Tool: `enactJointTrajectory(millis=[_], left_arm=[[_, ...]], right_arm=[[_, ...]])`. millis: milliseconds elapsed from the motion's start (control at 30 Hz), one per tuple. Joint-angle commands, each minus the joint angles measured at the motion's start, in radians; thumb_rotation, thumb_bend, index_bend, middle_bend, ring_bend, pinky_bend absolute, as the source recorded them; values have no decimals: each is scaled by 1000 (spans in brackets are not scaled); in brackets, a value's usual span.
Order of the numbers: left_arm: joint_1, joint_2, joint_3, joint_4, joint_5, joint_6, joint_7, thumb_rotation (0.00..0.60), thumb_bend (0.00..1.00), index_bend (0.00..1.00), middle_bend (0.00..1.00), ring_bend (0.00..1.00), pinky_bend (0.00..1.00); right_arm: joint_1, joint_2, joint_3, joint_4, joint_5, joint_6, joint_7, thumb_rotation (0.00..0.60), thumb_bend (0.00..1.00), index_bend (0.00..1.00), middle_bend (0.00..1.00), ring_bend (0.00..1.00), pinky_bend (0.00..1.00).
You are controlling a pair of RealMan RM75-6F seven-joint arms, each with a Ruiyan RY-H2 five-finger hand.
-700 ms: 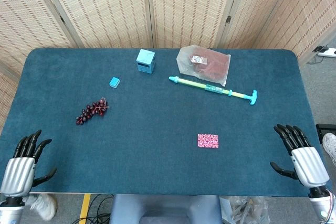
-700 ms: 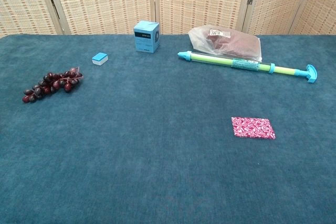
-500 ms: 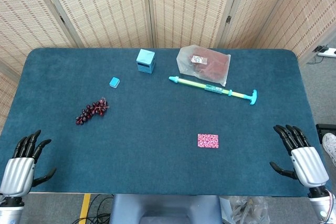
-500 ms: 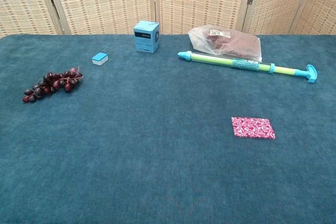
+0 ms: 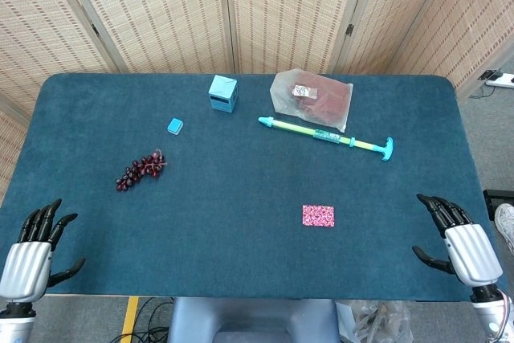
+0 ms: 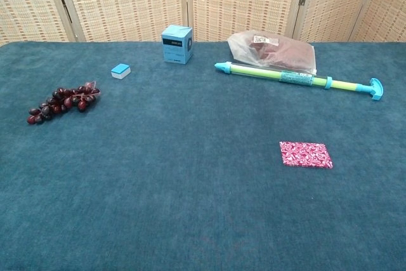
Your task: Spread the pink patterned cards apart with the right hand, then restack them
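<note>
A blue box (image 5: 222, 92) stands upright near the far edge of the tabletop (image 5: 241, 263). Right of it lies a clear bag (image 5: 313, 96) with something dark red inside. A long green and blue tube (image 5: 325, 136) lies just in front of the bag. A small blue block (image 5: 175, 125) and grapes (image 5: 140, 169) lie further left.

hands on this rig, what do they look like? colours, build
Both alike in the head view: left hand and right hand have a ribbed, silver-grey metallic back and black fingers and thumb. A grey wrist section shows below each. No markings can be made out, but a thin cable shows at the right wrist. The chest view shows neither hand.
</note>
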Motion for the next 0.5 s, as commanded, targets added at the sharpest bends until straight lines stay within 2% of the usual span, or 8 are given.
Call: enactJointTrajectory(millis=[33,233,500], left_arm=[[0,0,1,0,1,0,-1,600,230,221,29,21,89],[2,1,1,4,1,4,-6,600,231,223,30,21,90],[4,1,1,10,-3,4,-11,600,230,225,29,22,90]], right_arm=[[6,4,2,-3,0,-8,-4,600,254,100,239,201,232],[30,11,4,-24,-2,-46,-27,600,254,154,356,340,363],[69,13,-5,-52,6,-127,-62,600,254,224,591,616,577]])
